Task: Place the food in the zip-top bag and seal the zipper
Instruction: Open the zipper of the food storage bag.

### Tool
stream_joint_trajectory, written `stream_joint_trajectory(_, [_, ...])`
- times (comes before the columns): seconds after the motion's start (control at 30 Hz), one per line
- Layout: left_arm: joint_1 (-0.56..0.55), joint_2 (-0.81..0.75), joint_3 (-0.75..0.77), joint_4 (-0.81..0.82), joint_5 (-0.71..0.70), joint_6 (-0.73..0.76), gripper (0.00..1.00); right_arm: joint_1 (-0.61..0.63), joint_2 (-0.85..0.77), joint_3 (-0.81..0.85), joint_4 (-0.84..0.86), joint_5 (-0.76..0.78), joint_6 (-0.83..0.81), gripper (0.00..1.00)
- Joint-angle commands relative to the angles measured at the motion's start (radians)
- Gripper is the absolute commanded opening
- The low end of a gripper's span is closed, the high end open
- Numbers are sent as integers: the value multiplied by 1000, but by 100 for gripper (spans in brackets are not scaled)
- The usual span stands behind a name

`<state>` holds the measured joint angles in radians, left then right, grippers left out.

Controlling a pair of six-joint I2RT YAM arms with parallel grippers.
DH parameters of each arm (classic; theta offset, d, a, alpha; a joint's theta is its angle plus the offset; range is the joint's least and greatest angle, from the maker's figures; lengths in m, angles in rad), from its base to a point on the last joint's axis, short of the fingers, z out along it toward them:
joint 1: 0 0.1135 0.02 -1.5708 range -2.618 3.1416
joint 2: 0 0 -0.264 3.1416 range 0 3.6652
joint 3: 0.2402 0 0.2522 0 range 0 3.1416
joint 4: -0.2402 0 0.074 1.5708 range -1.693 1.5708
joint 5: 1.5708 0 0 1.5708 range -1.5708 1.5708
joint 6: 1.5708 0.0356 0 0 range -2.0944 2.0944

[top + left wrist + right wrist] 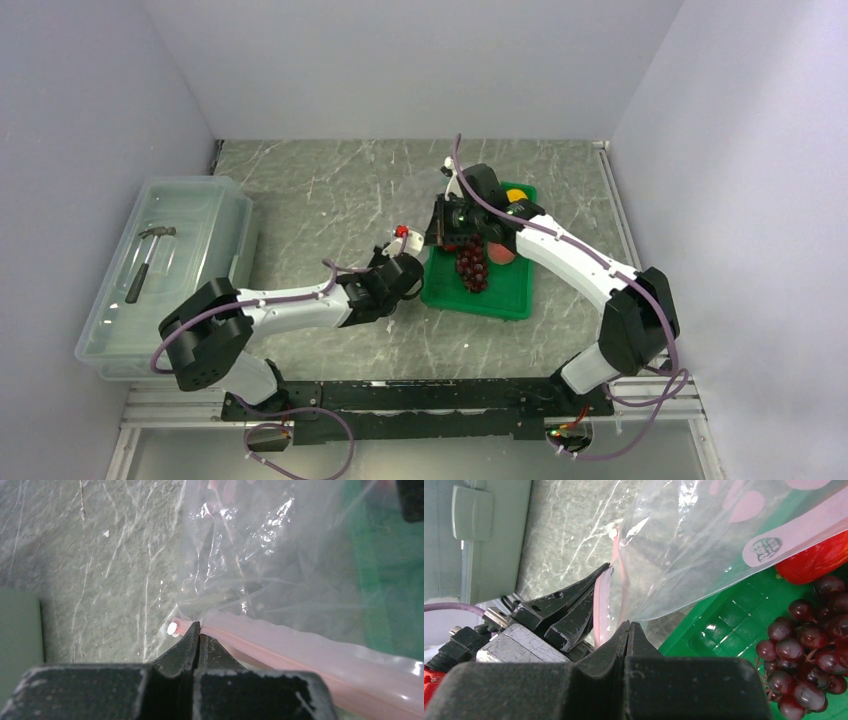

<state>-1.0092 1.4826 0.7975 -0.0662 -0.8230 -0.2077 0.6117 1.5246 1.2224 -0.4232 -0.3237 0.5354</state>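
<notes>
The clear zip-top bag (260, 565) hangs between my two grippers at the green tray's (505, 300) left edge. My left gripper (199, 629) is shut on the end of the pink zipper (310, 647), beside a small white knob. My right gripper (629, 626) is shut at the bag's (704, 545) mouth, where the zipper (600, 605) and the film meet its tips. The left fingers (569, 610) sit close beside it. On the tray lie the food pieces: dark purple grapes (809, 650), a red tomato piece (819, 560) and an orange fruit (517, 195). Nothing shows inside the bag.
A large translucent bin (165, 270) with a hammer (150, 255) inside stands at the left. The grey marbled table (320, 190) is walled in on three sides. Both arms cross over the table's middle.
</notes>
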Motion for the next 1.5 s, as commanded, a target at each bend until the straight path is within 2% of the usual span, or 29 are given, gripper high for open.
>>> stream_joint_trajectory(0.0, [1, -48, -2, 34, 15, 12, 0, -3, -46, -16, 31, -4, 11, 0])
stream_joint_trajectory(0.2, [1, -101, -12, -5, 36, -19, 0, -11, -45, -21, 29, 5, 11, 0])
stream_joint_trajectory(0.27, [1, -119, -4, -38, 43, -37, 0, -14, -46, -19, 25, 10, 8, 4])
stream_joint_trajectory(0.53, [-2, -133, 115, -328, 6, -201, 0, -18, -71, 11, -6, 40, -9, 39])
stream_joint_trajectory(0.7, [-2, -137, 186, -526, -35, -316, 0, -18, -105, 16, -14, 61, -3, 52])
stream_joint_trajectory(0.87, [-2, -142, 246, -648, -21, -382, 0, -17, -172, -2, -3, 85, 21, 58])
stream_joint_trajectory(1.1, [-2, -136, 364, -789, 57, -420, 0, -2, -303, -89, 39, 98, 63, 59])
stream_joint_trajectory(1.47, [-2, 27, 654, -966, 255, -427, 0, 115, -455, -226, 136, 156, 135, 65])
